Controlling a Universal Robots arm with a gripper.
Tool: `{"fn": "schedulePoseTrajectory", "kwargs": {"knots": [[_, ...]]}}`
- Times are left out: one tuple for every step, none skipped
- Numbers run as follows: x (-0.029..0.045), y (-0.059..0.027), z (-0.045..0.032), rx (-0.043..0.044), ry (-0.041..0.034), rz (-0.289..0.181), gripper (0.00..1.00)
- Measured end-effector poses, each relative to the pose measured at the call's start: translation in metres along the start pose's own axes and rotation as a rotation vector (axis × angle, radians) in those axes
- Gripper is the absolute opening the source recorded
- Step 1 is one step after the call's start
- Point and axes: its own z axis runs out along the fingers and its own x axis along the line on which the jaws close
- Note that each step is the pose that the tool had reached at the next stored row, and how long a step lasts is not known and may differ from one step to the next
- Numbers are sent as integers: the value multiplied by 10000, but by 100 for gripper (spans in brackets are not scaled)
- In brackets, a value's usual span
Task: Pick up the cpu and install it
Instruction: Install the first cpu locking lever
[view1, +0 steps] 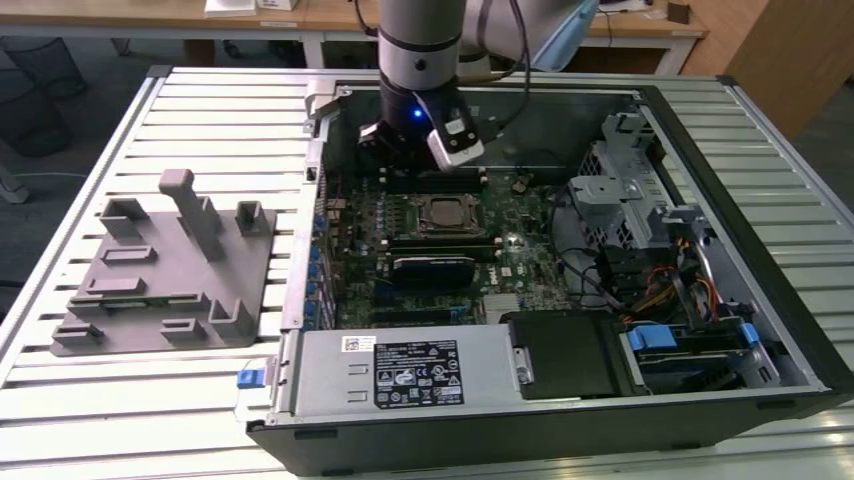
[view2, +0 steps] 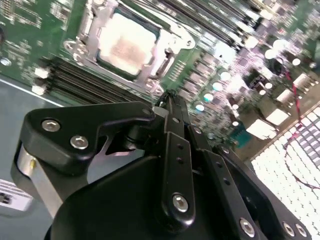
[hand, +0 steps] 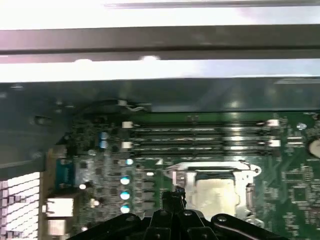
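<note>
- The pincer (view2: 167, 100) has its fingers pressed together with nothing between them. It hangs low inside the open computer case (view1: 561, 435), just beside the socket.
- The cpu (view2: 125, 44) lies flat in the socket on the motherboard (view1: 534, 235), pale top up, ringed by the metal socket frame (view2: 174, 41). Both wrist views show it square to the frame. Whether the frame is latched over it cannot be told.
- Seating risk: if the chip sits slightly off its keys, any downward load would likely bend the contacts beneath. Nothing here confirms it is fully down.
- Contact risk: the closed fingertips form a hard, narrow point. A small drift toward the socket could scratch the chip's top or knock the frame.
- Clearance risk: the memory slots (hand: 200, 137) run right next to the socket, under the wrist in the exterior view. A sideways sweep at this height could catch their end clips.
- The grey pegged tray (view1: 160, 290) rests on the slatted desk (view1: 214, 110), close beside the case, and is out of harm's way.
</note>
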Motion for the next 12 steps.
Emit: {"fn": "schedulePoseTrajectory", "kwargs": {"knots": [[20, -1, 1, -1, -4, 0, 11], [41, -1, 1, -2, -7, 0, 11], [61, -2, 1, -1, -10, 0, 11], [78, -3, 1, -1, -12, -1, 11], [93, -3, 1, -2, -15, -1, 11], [105, -3, 1, -2, -18, -2, 11], [115, -1, 2, -3, -20, -2, 11], [124, 3, 3, -3, -20, -3, 11], [133, 7, 3, -1, -20, -3, 11], [140, 15, 4, -1, -20, -3, 11], [148, 26, 5, -2, -21, -3, 11], [155, 39, 7, -2, -21, -3, 11]]}}
